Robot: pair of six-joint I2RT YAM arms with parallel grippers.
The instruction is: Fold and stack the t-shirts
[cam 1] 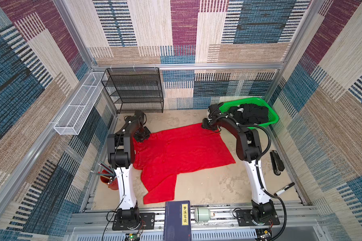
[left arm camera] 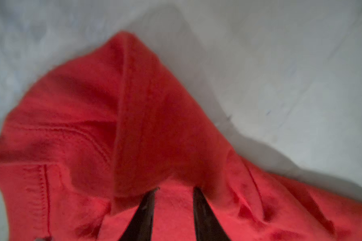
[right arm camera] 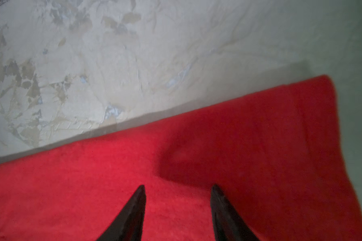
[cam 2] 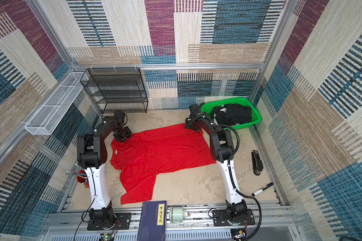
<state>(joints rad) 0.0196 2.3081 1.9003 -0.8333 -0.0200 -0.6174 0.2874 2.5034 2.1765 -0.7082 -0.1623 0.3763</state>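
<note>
Red t-shirt (cam 1: 182, 150) lies spread across the middle of the worktop (cam 1: 207, 183), and it looks soft and light, likely to sag and bunch. Left hand (left arm camera: 175, 188) sits part-open at its rumpled far-left corner; right hand (right arm camera: 178, 185) hangs open over the far hem corner. Best to pinch seams and corners. Black t-shirts (cam 1: 251, 114) wait in the green basket (cam 1: 243, 100), far right corner

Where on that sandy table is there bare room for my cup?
Widest bare patch: near side of the table, between the red t-shirt, the right arm and the book. A narrower strip beyond the shirt, between black rack and green basket. Crowded: the right edge, with stapler and marker.
</note>
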